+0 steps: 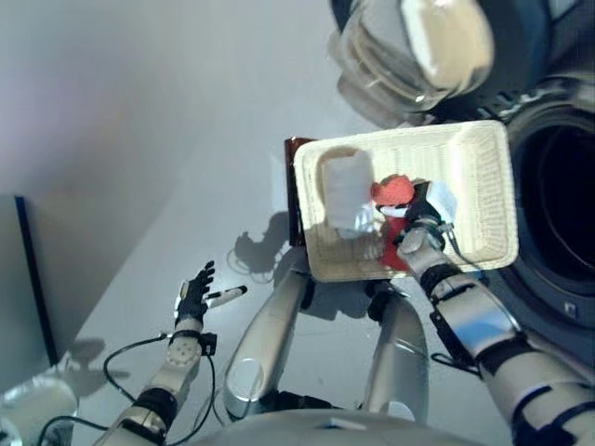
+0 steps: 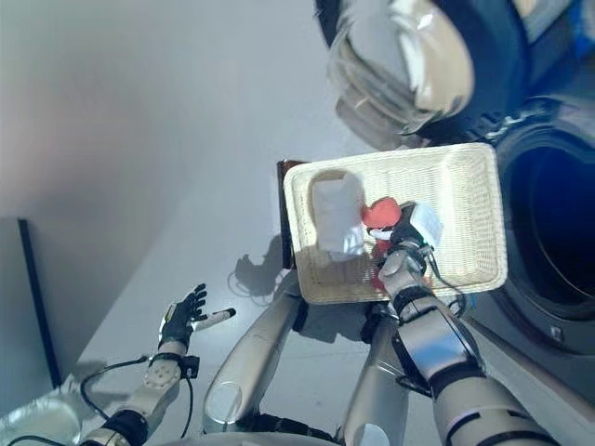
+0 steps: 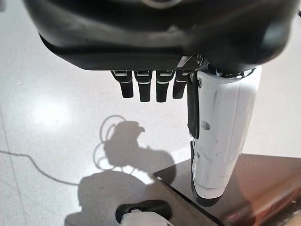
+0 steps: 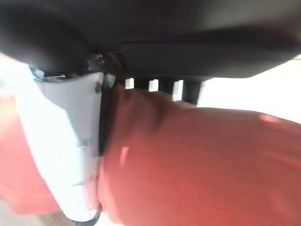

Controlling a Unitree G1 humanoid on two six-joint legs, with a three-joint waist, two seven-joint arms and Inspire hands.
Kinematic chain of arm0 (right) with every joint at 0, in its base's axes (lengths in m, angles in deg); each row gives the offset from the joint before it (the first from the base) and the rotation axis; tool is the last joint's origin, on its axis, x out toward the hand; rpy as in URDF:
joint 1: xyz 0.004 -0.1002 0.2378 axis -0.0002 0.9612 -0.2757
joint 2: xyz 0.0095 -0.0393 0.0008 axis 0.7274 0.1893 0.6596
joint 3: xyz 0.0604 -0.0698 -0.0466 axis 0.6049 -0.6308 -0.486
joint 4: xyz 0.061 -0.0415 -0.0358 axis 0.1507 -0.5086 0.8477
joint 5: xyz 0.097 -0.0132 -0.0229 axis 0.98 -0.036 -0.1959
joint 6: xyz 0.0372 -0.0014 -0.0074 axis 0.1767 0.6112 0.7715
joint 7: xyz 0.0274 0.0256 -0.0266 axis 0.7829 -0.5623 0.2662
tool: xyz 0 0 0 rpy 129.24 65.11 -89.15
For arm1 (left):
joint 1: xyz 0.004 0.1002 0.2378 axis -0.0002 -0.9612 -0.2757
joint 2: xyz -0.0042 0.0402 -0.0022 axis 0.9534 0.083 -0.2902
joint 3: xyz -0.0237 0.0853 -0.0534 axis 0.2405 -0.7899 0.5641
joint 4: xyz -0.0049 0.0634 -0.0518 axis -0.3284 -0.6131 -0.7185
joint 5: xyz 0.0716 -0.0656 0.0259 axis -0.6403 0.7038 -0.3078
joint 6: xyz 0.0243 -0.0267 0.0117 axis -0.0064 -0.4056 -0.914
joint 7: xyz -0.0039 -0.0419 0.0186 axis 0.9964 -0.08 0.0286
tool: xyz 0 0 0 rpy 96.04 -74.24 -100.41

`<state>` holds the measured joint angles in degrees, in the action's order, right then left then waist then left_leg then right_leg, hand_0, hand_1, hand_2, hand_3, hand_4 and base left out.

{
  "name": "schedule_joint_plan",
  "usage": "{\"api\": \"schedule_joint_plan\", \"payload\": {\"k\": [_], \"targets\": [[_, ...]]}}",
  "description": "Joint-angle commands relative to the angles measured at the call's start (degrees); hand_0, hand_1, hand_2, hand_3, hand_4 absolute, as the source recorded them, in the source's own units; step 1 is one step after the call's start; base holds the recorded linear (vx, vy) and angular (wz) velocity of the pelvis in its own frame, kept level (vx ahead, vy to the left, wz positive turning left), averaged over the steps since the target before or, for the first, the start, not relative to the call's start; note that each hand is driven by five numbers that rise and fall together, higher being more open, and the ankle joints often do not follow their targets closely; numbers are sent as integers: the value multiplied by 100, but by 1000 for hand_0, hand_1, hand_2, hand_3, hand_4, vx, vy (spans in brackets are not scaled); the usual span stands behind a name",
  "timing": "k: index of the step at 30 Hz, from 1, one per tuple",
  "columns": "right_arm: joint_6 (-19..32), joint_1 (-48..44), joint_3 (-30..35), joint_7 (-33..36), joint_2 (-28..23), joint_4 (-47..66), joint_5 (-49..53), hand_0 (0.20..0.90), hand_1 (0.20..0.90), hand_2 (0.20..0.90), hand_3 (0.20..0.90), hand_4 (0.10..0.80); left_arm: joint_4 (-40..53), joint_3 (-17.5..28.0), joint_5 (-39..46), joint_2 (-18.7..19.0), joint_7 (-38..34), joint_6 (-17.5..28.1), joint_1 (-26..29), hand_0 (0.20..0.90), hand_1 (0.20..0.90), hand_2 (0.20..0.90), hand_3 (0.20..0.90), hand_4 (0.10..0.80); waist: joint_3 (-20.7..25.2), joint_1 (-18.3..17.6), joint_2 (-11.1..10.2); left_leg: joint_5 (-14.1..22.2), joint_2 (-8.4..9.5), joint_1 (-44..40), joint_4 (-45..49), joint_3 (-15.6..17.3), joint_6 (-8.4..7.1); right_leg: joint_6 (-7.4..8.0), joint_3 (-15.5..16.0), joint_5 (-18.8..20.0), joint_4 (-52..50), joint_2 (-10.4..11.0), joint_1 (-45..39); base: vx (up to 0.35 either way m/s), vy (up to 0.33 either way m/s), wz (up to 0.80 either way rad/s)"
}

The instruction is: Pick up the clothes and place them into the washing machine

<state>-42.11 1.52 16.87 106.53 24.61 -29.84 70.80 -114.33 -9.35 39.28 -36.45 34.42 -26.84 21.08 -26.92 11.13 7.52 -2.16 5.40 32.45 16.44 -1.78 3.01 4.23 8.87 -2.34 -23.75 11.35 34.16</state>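
My right hand (image 1: 420,232) is down in the white basket (image 1: 483,186), fingers curled into the red cloth (image 4: 197,165). My left hand (image 1: 192,299) hangs over the floor, fingers relaxed, holding nothing.

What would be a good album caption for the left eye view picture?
Right hand reaching into a white basket onto a red garment, beside the open washing machine.
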Motion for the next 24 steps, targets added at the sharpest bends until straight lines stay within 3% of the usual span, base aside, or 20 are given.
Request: {"api": "schedule_joint_plan", "payload": {"k": [1, 9, 10, 11, 13, 21, 24], "targets": [[840, 433, 751, -216, -426, 466, 1479, 200, 200, 200, 200, 300, -211, 206, 61, 64, 8, 217, -306, 900, 900, 900, 900, 800, 433, -64, 158, -243, 45, 122, -299, 218, -375, -194, 225, 343, 592, -220, -356, -44, 34, -18], [1546, 875, 1944, -935, -388, 529, 3795, 200, 200, 200, 200, 300, -314, 297, 148, -58, 190, 271, -505, 900, 900, 900, 900, 800, 614, -170, 418, -275, 19, -160, -513, 366, -381, -157, 57, 389, 896, -292, -602, 16, 17, -17], [1778, 866, 2335, -1209, -336, 564, 4722, 200, 200, 200, 200, 300, -399, 256, 159, -134, 244, 255, -506, 900, 900, 900, 900, 800, 642, -204, 514, -265, 33, -165, -514, 381, -381, -159, 11, 378, 890, -301, -593, -14, 7, -11], [1786, 868, 2336, -1248, -350, 541, 4755, 200, 200, 200, 200, 300, -403, 247, 162, -133, 245, 257, -503, 900, 900, 900, 900, 800, 645, -193, 515, -262, 31, -165, -513, 386, -381, -159, 7, 378, 889, -303, -591, -19, 34, -5], [2164, 806, 2966, -1661, -252, 755, 6154, 200, 200, 200, 200, 300, -428, 154, 259, -220, 373, 234, -565, 900, 900, 900, 900, 800, 691, -239, 681, -264, 35, -174, -549, 411, -384, -158, -53, 368, 906, -317, -557, -12, 35, -14], [2521, 242, 3330, -1801, -520, 1202, 6821, 200, 200, 200, 200, 300, -517, -96, 490, -345, 568, 229, -652, 900, 900, 900, 900, 800, 860, -227, 1059, -335, 42, -225, -744, 468, -410, -143, -168, 341, 931, -330, -495, 3, 22, -10], [2697, -238, 3466, -1579, -849, 1433, 6795, 200, 200, 200, 200, 300, -503, -247, 508, -345, 568, 242, -656, 900, 900, 900, 900, 800, 932, -231, 1253, -346, 70, -239, -771, 493, -432, -144, -238, 301, 897, -303, -468, 15, 24, -1]]}}
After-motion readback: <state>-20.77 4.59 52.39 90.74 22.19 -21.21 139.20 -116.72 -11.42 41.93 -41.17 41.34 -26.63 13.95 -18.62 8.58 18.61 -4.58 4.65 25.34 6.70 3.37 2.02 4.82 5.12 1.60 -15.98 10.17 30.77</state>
